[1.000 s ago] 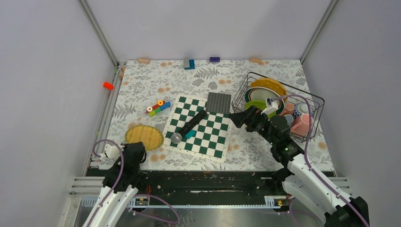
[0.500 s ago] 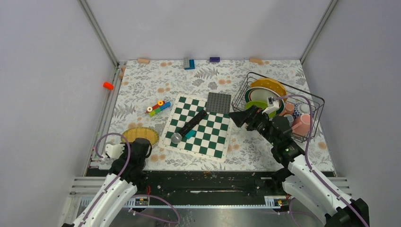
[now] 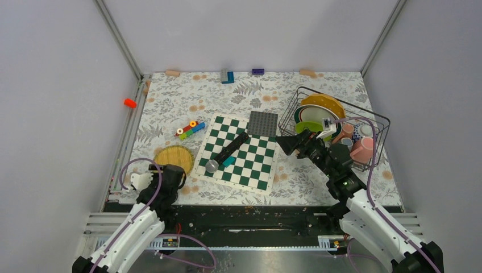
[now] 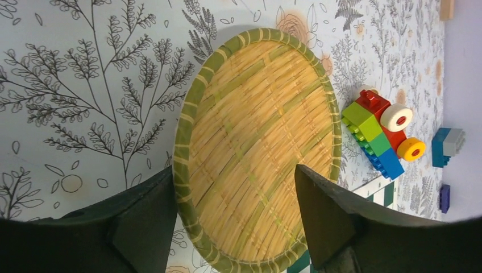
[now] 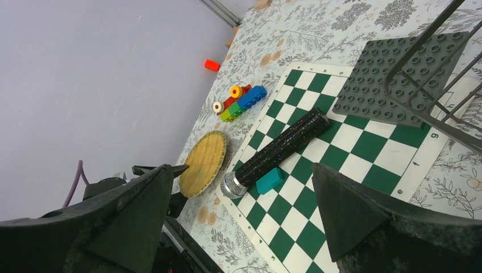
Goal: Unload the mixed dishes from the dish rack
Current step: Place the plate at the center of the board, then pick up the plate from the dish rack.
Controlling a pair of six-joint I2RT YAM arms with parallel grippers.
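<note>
While the woven yellow plate is being supported flat by the table at far left, the left gripper is being held over its near edge, fingers spread, gripping nothing. Centre: chessboard, being occupied by a black stick. Right gripper is being held wide apart, empty, just beside the dish rack, in which a yellow-orange plate, green bowl and pink mugs are being stored.

You've got the black wire dish rack at the far right, loaded. A yellow-orange plate stands on edge at its back, with a green dish in front of it. Pink mugs lie tipped at its near right. A woven round plate with a green rim lies flat, near left.
</note>
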